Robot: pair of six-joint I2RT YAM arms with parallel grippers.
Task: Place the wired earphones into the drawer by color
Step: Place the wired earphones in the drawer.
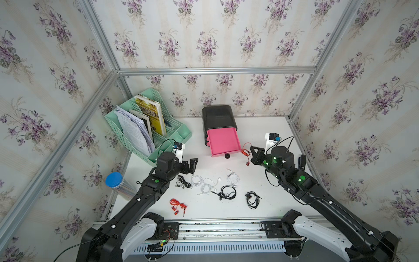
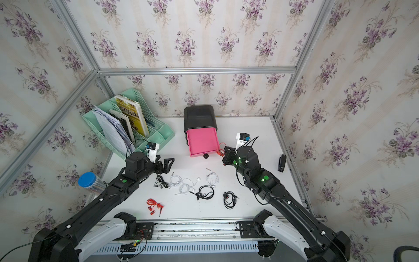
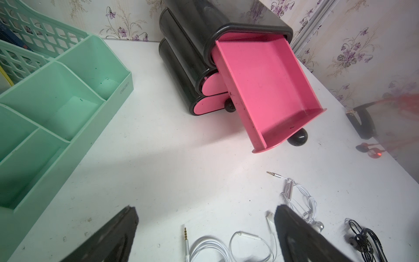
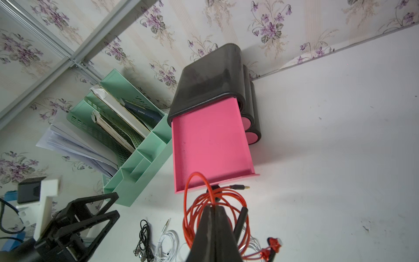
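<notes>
A: How is it lit?
B: Brightly and evenly, from overhead; the white table (image 1: 260, 136) almost glows.
A: Any shadows?
B: Only soft grey ones, below the pink drawer (image 3: 267, 90).
A: Is it sharp?
B: Both top views are crisp but bow at the edges. In the left wrist view the left gripper (image 3: 205, 206) is out of focus, and the red earphones (image 3: 408, 102) smear into haze.

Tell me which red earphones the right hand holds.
The red set beside the pink drawer, in the right hand; the other red set lies loose, ungripped.
</notes>
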